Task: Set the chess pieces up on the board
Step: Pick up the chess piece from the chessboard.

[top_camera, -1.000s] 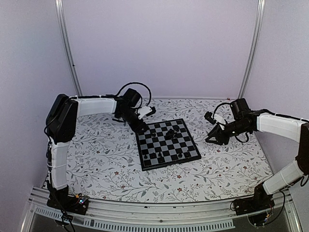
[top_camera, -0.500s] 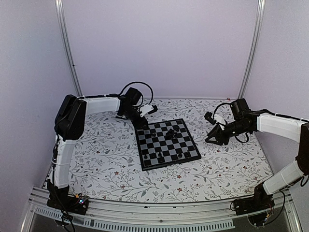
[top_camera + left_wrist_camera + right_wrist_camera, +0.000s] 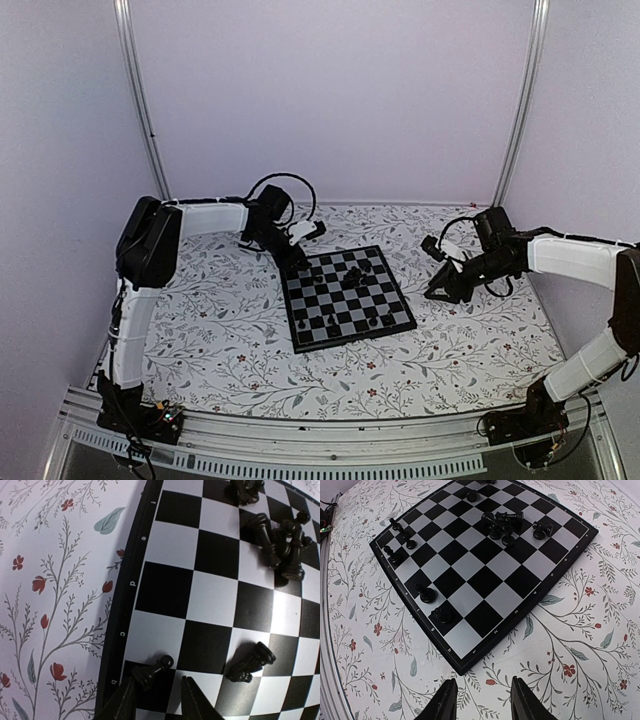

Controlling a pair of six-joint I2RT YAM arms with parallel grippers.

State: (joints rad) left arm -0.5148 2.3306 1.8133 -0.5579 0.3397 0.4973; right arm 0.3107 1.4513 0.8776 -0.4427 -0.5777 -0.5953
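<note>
The board [image 3: 165, 590] is smooth and a little glossy: a pale sheen lies on its squares, and its black border looks like hard plastic. The pieces [image 3: 282, 545] are black with small bright highlights, so they look like polished plastic. The surface [image 3: 60, 580] has a matt cover printed with flowers; whether it is cloth or paper I cannot tell. The left fingers [image 3: 122, 705] and right fingers [image 3: 445, 702] are matt black. The arm shells [image 3: 205, 217] are smooth white, and the rail [image 3: 300, 440] at the near edge is ribbed bare metal.
</note>
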